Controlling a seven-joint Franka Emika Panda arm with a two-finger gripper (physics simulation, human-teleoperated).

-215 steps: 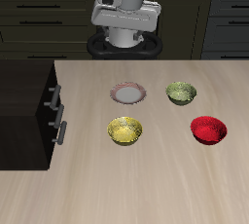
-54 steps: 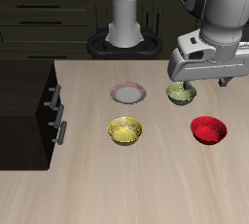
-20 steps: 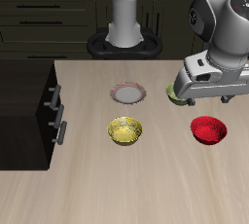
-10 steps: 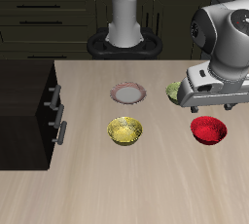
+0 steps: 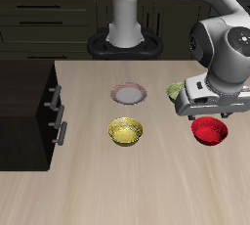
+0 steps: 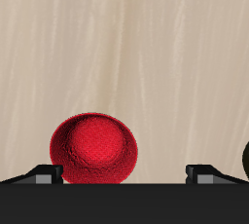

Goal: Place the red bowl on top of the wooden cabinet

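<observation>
1. On the desk [image 5: 146, 185], the red bowl [image 5: 209, 130] sits upright and unlifted, near the olive bowl [image 5: 177, 92] and well apart from the cabinet [image 5: 24, 102].
2. Your tool [image 5: 208, 114] hangs just above the bowl; in the wrist view its fingertips [image 6: 44, 173] stand spread, with the bowl [image 6: 94, 149] near one finger and nothing gripped.
3. Done, by my reading: only the approach. No grasp, no lift, no carry yet.
4. Left for you: close on the bowl's rim, raise it, cross past the yellow bowl [image 5: 125, 130] and the plate [image 5: 129, 94], and set it on the cabinet's flat top.
5. You have most of the task ahead.
</observation>
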